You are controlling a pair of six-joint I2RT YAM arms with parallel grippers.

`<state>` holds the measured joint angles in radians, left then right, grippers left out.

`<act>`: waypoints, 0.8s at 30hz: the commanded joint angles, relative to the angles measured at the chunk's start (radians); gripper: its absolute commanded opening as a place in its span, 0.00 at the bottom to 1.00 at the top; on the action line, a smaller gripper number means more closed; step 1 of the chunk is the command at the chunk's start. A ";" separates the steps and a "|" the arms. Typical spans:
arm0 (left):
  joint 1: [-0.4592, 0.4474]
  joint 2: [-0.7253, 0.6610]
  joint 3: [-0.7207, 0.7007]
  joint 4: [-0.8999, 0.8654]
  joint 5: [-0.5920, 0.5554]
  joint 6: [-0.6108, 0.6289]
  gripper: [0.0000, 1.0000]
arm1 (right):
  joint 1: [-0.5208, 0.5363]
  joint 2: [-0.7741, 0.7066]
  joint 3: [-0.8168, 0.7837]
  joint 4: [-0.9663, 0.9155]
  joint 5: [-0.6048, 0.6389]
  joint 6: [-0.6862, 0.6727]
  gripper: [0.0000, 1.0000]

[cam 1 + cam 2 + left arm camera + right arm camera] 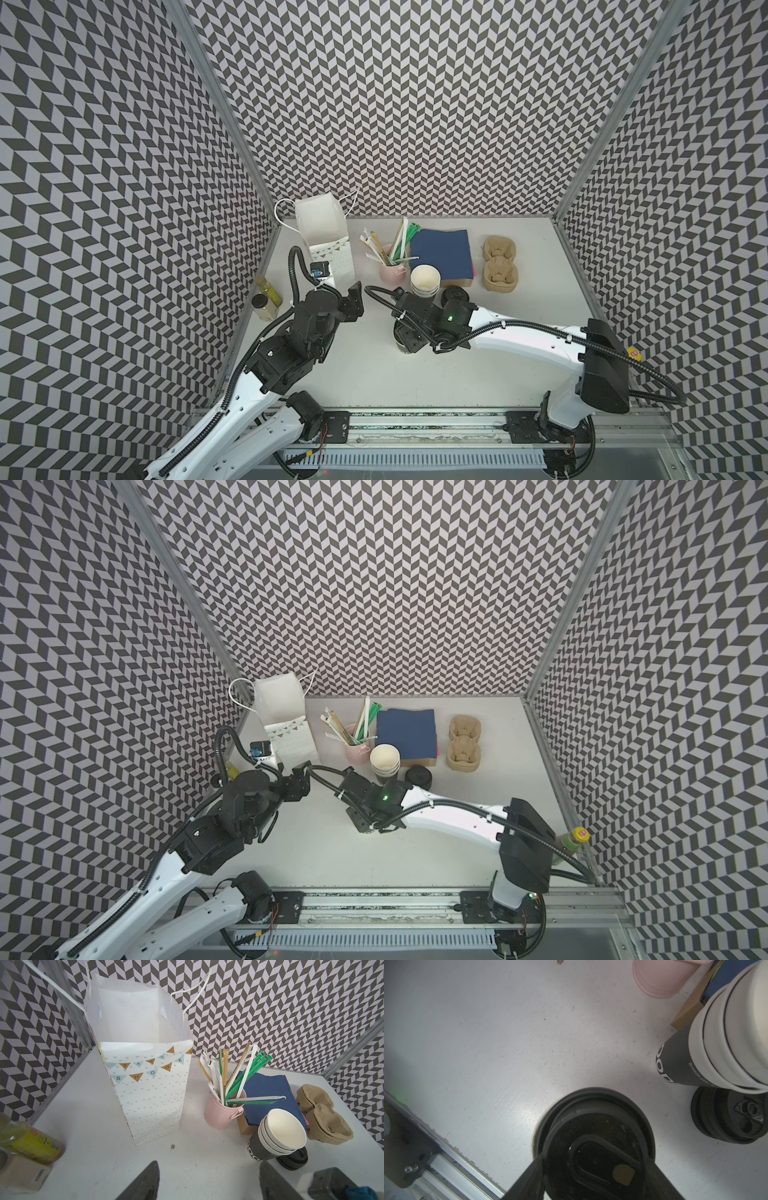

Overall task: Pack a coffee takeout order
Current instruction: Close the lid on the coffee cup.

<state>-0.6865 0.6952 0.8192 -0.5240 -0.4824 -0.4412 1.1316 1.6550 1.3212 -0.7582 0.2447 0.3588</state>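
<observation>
At the back left corner of the table stands the paper bag; right of it along the back come the pail of straws, the napkins on a box, then the carriers; the stack of lidless cups stands just before the napkins, the lids just right of it; the lidded cup stands nearer the front, apart; two bottles stand at the left edge, before the bag

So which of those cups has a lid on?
The lone cup gripped by the right gripper: it is capped in black. The stacked cups are open-topped, white insides showing.
</observation>
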 commanded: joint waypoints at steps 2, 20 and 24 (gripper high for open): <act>0.005 -0.011 -0.007 0.007 -0.018 -0.002 0.76 | 0.002 0.024 0.021 0.001 -0.005 -0.012 0.63; 0.012 -0.016 -0.008 0.011 -0.015 -0.001 0.76 | 0.005 0.006 0.020 -0.002 -0.043 -0.015 0.62; 0.012 -0.013 -0.008 0.009 -0.013 0.001 0.76 | 0.005 0.010 0.025 -0.016 -0.011 -0.010 0.62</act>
<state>-0.6800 0.6914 0.8192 -0.5240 -0.4820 -0.4389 1.1320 1.6684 1.3499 -0.7822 0.2111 0.3481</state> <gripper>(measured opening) 0.761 0.631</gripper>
